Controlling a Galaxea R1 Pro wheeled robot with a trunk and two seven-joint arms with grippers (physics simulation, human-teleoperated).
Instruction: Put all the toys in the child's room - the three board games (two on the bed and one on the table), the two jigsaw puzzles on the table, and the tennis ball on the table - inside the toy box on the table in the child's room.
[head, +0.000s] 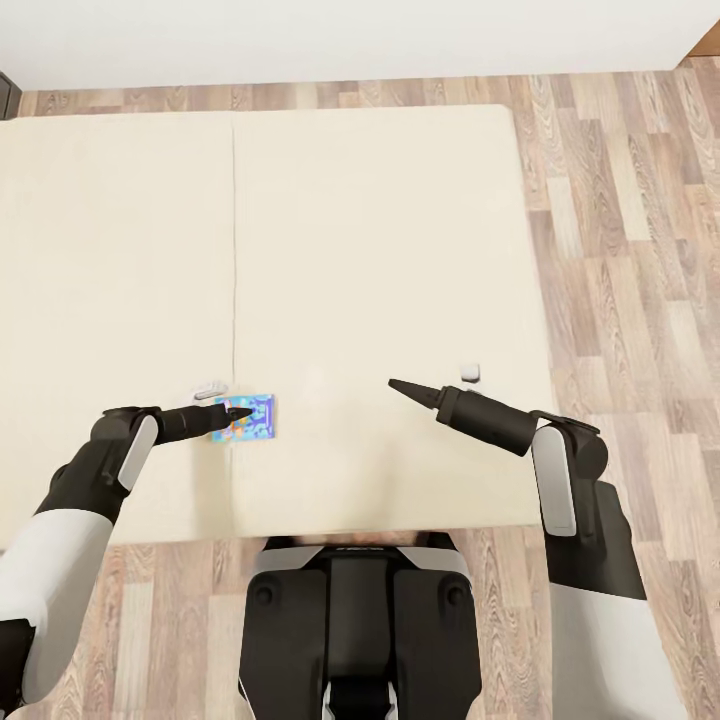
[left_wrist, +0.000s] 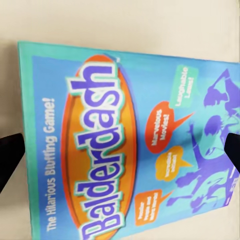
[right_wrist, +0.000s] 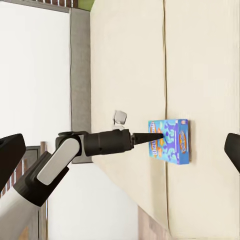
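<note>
Bed (head: 380, 250) fills the upper frame of the head view, with the blue board game (head: 250, 418) flat near its lower left edge. Left gripper (head: 240, 412) hangs over the box, jaws spread wide and holding nothing. Right gripper (head: 398, 386) sits lower centre, also spread and empty.

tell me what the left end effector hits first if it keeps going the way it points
Most likely the blue Balderdash board game lying flat on the bed: the left end effector points straight at its cover, open fingers on either side.
</note>
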